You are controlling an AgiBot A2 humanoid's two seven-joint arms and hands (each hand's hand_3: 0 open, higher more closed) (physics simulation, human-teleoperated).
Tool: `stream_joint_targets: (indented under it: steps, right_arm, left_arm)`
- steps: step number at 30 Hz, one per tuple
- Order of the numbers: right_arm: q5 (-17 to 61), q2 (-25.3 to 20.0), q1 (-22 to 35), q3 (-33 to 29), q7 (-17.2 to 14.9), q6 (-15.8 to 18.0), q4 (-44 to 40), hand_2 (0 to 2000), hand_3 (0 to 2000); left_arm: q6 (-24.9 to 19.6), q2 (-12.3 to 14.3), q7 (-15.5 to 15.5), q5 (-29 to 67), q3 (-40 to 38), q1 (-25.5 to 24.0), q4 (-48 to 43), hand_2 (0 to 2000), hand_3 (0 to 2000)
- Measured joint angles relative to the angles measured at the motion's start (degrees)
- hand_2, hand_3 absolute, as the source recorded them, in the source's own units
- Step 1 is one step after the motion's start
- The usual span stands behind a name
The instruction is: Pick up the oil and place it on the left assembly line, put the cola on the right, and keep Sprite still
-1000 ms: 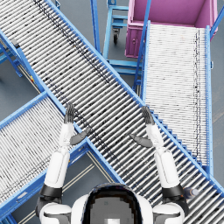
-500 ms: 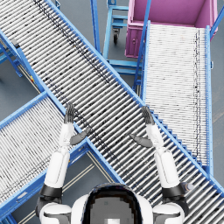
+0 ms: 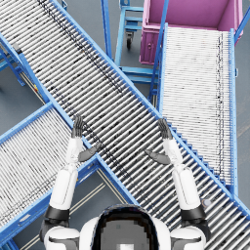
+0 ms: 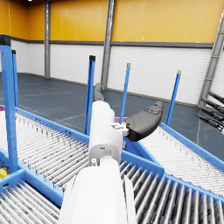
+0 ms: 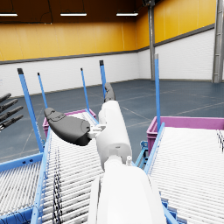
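My left hand (image 3: 79, 141) and right hand (image 3: 167, 145) hang released and empty over the middle conveyor (image 3: 112, 93); only one bottle is partly in view, by my right elbow, so I risk a late, fumbled grab

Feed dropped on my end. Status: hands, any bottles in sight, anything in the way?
Left hand open, empty. Right hand open, empty, over the diagonal roller conveyor. One bottle partly in view by my right elbow. No obstruction seen.

Yellow-over-white walls (image 5: 87, 74) are enclosing a grey floor (image 3: 19, 105). Strip lights (image 5: 72, 14) are glowing overhead. A pink bin (image 3: 149, 46) is standing there.
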Motion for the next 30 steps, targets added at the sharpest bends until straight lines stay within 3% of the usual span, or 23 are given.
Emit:
stream_joint_targets:
  steps: [30]
  right_arm:
    - [0.00,0.00,0.00,0.00,0.00,0.00,0.00,0,0]
  left_arm:
    - [0.00,0.00,0.00,0.00,0.00,0.00,0.00,0,0]
